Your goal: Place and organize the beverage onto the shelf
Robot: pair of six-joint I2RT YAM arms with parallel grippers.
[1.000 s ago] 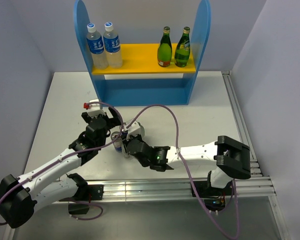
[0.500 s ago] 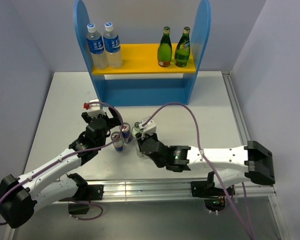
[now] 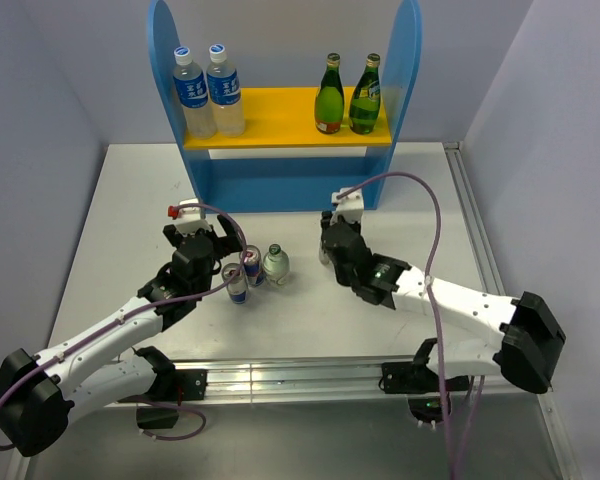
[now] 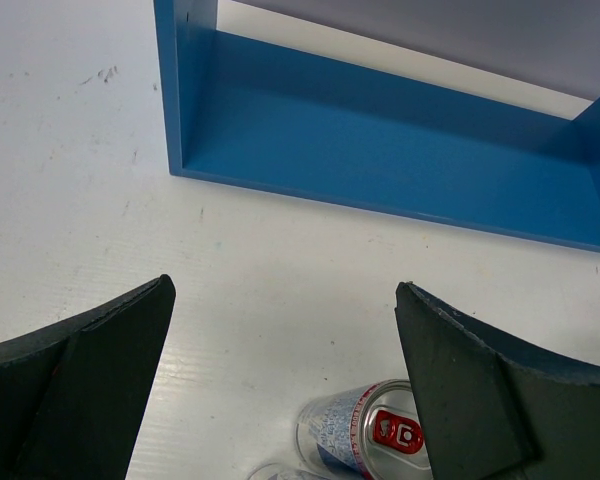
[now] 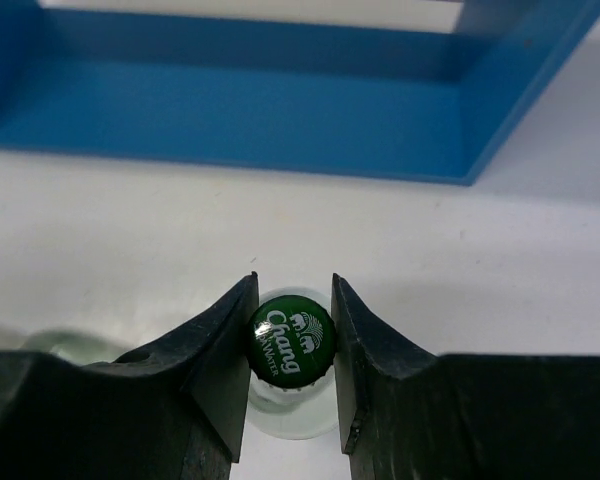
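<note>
Surface: white table (image 3: 130, 200) between pale lilac walls (image 3: 40, 80).
Shelf: blue shelf (image 3: 280, 185) stands at the far edge of the table, open side facing the arms.
Upper board: yellow upper board (image 3: 280, 115) carries two tall clear bottles (image 3: 193, 95) with blue labels at its left end and two green bottles (image 3: 329, 97) with yellow labels at its right end, all upright.
Loose drinks: far can (image 3: 252, 264), near can (image 3: 236, 286) and free small clear bottle (image 3: 275, 265) stand close together on the table, well short of the shelf.
Left gripper: left gripper (image 4: 283, 300) hovers over the cans with jaws spread wide and nothing between them.
Right gripper: right gripper (image 5: 292, 295) is clamped on the green-capped neck of the held small clear bottle (image 5: 292, 345).
Held bottle position: upright, just in front of the shelf's lower right part; whether it touches the table cannot be told.
</note>
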